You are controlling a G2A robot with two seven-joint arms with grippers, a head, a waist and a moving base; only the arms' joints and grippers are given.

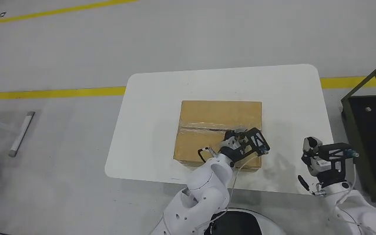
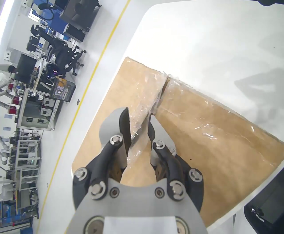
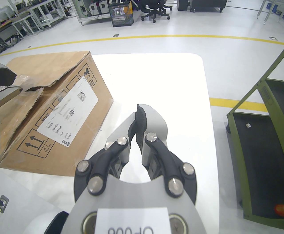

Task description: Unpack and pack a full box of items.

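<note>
Toward the near half of the white counter (image 1: 153,117), found the cardboard box (image 1: 220,132) lying flat with both top flaps down; noted a ragged, partly split seam across its top under clear tape (image 2: 144,99), wrinkled and lifting along the cut; saw a white label (image 3: 68,110) and printed arrows on the side wall facing the right arm; could not see inside. Over that seam, toward the box's right end, spotted the left pincer (image 2: 137,117); found it released, its two fingers parted and standing astride the tape; made out a crumpled strand of tape running between them; could not tell whether the tips touched the cardboard or hung just above it. Off the box's right side and apart from it, placed the right pincer (image 3: 138,119) above bare counter near the front right corner; found it clenched on nothing, dark ribbed pads pressed together. Past the counter's right edge, saw an olive-green cart (image 1: 358,117) standing on the grey floor, with a dark inner surface; traced a yellow line (image 1: 59,93) across the floor on both sides of the counter; noted a grey bar (image 1: 20,134) lying on the floor well off to the left. Farther back in the room, made out black office chairs (image 3: 155,11) among racks and benches.
</note>
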